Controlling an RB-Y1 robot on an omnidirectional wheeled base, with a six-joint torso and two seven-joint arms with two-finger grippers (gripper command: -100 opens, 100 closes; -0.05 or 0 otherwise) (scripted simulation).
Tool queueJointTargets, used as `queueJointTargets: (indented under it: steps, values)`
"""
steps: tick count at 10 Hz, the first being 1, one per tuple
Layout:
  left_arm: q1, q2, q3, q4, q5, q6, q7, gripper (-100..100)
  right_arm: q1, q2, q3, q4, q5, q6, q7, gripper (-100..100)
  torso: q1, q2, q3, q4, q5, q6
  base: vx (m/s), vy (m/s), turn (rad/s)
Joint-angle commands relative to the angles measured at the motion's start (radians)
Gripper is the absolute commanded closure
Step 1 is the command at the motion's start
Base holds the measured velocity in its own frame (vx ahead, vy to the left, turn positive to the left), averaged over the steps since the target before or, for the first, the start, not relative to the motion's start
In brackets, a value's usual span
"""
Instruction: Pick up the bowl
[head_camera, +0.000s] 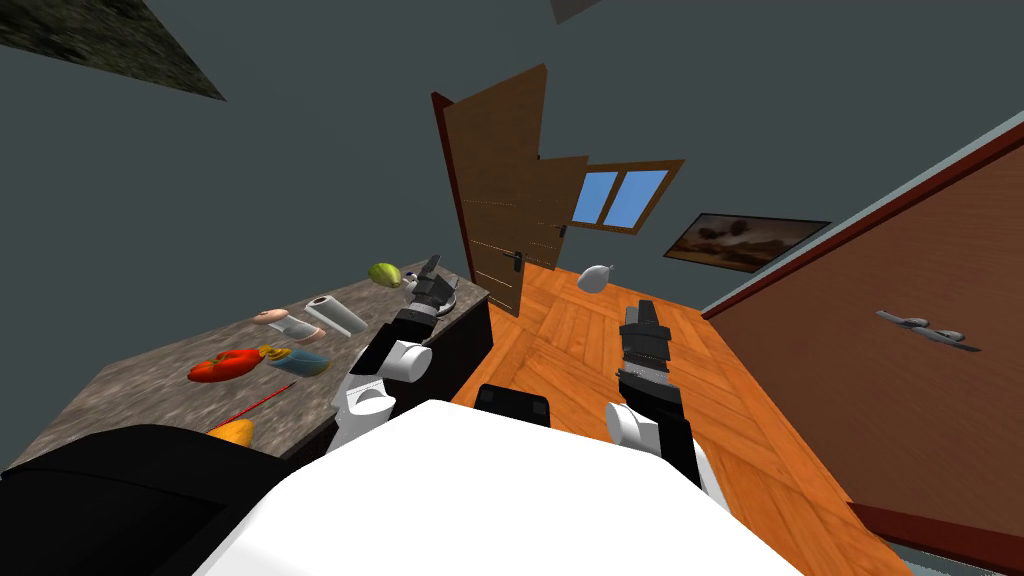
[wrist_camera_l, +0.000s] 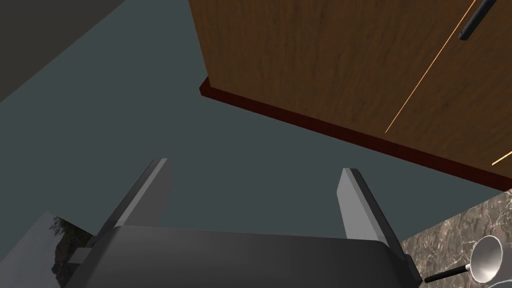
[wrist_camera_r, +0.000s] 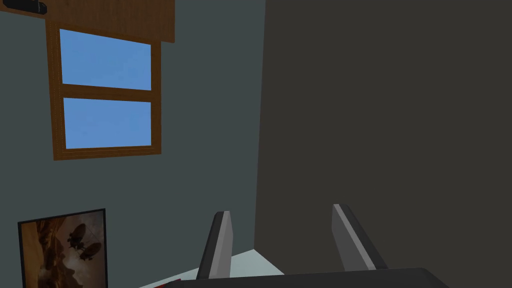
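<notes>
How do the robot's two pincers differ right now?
The left pincer is out over the far end of the mottled counter; the right pincer hangs above the wooden floor. A small grey pan lies close by the left pincer; the right pincer is away from the counter's things. Both stand open and empty.

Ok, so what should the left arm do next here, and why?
Probably tilt the left gripper down toward the counter. Its fingers stand open but point at the wall and door, while the grey bowl seems to lie just below it.
</notes>
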Motion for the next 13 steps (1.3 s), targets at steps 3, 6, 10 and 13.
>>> queueJointTargets:
  steps: [3,6,10,13]
  values:
    - [-0.009,0.017,0.015,-0.007,0.024,0.098,0.014,-100,0.0,0.0,0.0,0.0,0.0,0.0,0.0,0,0.002,-0.001,-0.001,0.0,0.0,0.0,-0.005,-0.026,0.007]
    - [-0.017,0.03,0.027,-0.01,0.043,0.169,0.024,-100,0.0,0.0,0.0,0.0,0.0,0.0,0.0,0,0.002,-0.001,-0.001,0.0,0.0,0.0,-0.004,-0.023,0.011]
    - [-0.025,0.043,0.039,-0.014,0.063,0.271,0.035,-100,0.0,0.0,0.0,0.0,0.0,0.0,0.0,0,0.001,-0.002,-0.001,0.0,0.0,0.0,0.001,-0.024,0.014]
    - [-0.032,0.057,0.053,-0.017,0.083,0.352,0.045,-100,0.0,0.0,0.0,0.0,0.0,0.0,0.0,0,0.001,-0.002,-0.001,0.0,0.0,0.0,0.008,-0.027,0.017]
